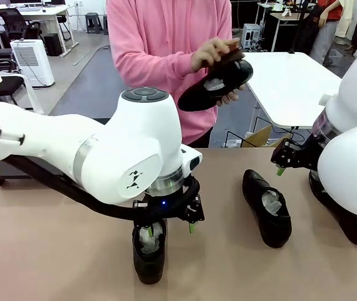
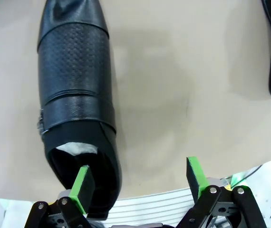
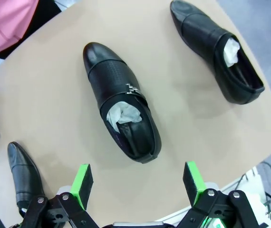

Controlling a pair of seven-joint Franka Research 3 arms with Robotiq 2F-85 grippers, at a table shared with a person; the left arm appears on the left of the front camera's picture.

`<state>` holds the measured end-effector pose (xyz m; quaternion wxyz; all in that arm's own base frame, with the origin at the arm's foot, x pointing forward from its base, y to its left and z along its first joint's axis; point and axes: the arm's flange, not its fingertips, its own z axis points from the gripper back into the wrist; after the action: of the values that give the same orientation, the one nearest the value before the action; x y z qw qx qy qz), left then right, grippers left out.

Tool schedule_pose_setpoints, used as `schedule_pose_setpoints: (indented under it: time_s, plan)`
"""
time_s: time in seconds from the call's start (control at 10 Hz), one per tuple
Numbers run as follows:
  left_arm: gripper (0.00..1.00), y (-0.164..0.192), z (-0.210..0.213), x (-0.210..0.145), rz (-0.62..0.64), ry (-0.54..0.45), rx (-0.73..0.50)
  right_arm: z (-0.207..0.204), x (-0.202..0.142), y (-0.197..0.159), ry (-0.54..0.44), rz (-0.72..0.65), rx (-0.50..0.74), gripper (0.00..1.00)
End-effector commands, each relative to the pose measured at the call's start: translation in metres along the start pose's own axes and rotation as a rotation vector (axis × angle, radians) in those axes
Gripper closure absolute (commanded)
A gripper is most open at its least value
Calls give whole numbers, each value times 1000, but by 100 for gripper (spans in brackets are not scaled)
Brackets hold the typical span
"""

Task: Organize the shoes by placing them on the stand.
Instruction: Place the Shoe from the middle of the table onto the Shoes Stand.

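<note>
Several black shoes lie on the tan table. My left gripper hangs open just over the heel of one shoe. In the left wrist view that shoe points away, one green pad over its paper-stuffed opening; the left gripper holds nothing. My right gripper stands open above the table, apart from the middle shoe. In the right wrist view the right gripper looks down on that shoe, with two others beside it. A person holds a further shoe. The stand is partly in view behind my left arm.
The person in a pink sweater stands at the far side, rubbing the held shoe with a brown brush. Another shoe lies partly under my right arm. A white table and a cardboard box are behind. Bare tabletop lies at front left.
</note>
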<state>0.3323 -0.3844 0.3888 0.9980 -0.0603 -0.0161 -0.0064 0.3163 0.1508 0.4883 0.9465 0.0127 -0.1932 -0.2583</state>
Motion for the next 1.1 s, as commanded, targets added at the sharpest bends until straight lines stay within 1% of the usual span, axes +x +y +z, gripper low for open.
schedule_pose_setpoints:
  time_s: [0.0,0.4,0.5,0.7,0.8,1.0]
  plan:
    - [0,-12,-2,9,28,8,4,1,1,0,-2,4,6,0]
    - [0,-6,-23,18,65,17,48,1,1,0,-2,4,6,0]
    - [0,-3,-29,22,76,8,72,1,1,0,-2,4,6,0]
    - [0,1,-36,27,82,1,79,1,1,0,-2,4,6,0]
    - [4,3,-39,28,70,24,73,1,1,0,-2,4,6,0]
    - [39,3,-39,30,59,22,79,1,1,0,-2,4,6,0]
